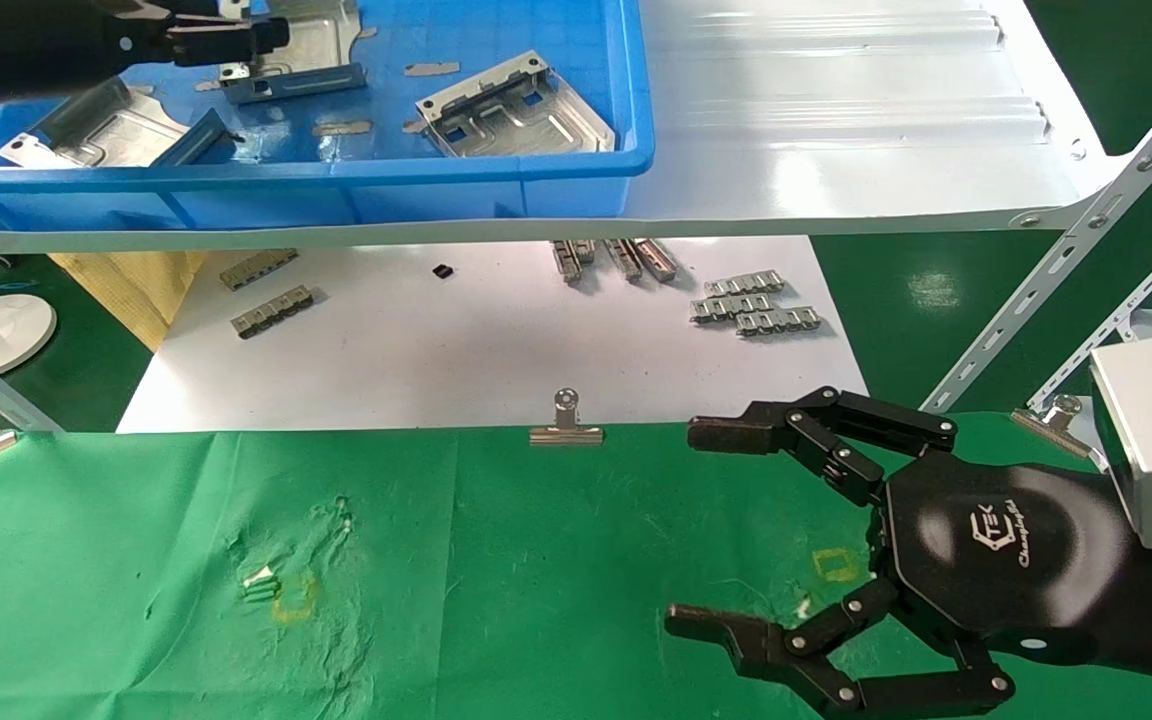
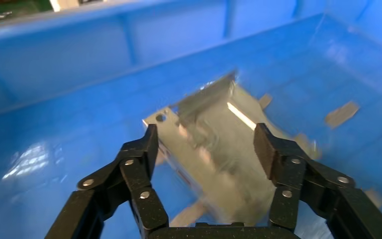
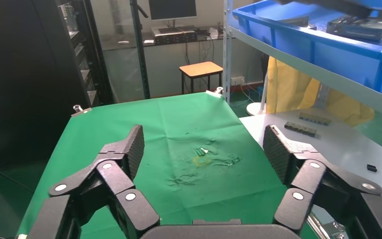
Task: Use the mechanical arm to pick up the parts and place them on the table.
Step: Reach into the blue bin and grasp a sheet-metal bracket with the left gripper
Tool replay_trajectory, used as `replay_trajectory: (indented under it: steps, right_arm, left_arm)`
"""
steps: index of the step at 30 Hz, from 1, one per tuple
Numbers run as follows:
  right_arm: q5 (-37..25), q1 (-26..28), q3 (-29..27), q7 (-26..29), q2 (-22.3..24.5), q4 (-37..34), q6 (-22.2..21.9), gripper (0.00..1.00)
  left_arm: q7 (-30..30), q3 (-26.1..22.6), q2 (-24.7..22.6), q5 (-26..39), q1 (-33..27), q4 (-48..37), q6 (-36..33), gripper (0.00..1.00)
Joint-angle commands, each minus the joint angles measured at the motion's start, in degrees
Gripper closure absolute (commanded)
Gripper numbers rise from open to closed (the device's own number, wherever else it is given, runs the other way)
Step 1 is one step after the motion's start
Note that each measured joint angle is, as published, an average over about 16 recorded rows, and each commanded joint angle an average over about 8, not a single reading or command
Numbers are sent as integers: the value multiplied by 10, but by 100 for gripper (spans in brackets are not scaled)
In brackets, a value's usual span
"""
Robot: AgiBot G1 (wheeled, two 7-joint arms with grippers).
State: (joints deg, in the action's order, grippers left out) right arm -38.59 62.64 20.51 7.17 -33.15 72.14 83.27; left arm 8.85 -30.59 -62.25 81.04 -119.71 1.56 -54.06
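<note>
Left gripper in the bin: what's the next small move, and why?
Probably close the fingers. The left gripper is inside the blue bin, open, its pads on either side of a part without clearly pinching it. The right gripper hangs open over the green table, which has no part on it yet.

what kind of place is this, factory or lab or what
Probably a factory-style workshop or robot test cell: a blue bin of stamped metal parts sits on a white metal shelf, above a green-cloth table, with a desk monitor behind.
</note>
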Motion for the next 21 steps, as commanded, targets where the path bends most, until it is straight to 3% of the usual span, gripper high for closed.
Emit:
replay_trajectory:
  steps: [1, 21]
  right_arm:
    - [0, 0, 0, 0, 0, 0, 0, 0]
    - [0, 0, 0, 0, 0, 0, 0, 0]
  left_arm:
    - [4, -2, -8, 3, -5, -2, 5, 100]
    - [3, -12, -8, 18, -17, -10, 24, 100]
